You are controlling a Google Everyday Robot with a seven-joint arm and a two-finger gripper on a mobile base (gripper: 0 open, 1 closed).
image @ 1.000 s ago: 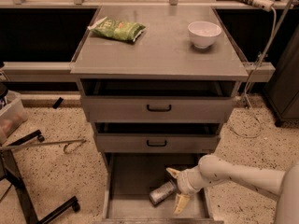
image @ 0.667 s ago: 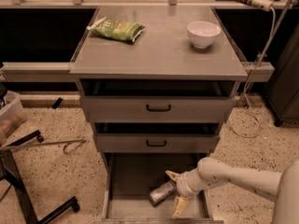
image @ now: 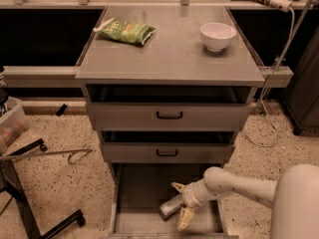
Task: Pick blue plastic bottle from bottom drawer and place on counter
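Observation:
The bottom drawer (image: 137, 193) is pulled out at floor level. The blue plastic bottle (image: 167, 208) lies on its side on the drawer floor, right of centre. My gripper (image: 181, 203) reaches in from the right on a white arm. It is open, with one yellowish finger (image: 178, 187) behind the bottle and the other in front, so the bottle lies between them. The bottle's right end is hidden by the gripper. The counter (image: 169, 59) is the grey top of the cabinet above.
A green snack bag (image: 124, 31) and a white bowl (image: 217, 36) sit on the counter. Two upper drawers with black handles (image: 169, 115) stand slightly open above my arm. A black stand base (image: 30, 218) is on the floor at left. A cable (image: 271, 128) hangs at right.
My gripper has moved a little to the left along the drawer, so its fingers now straddle more of the bottle. The bottle has not moved.

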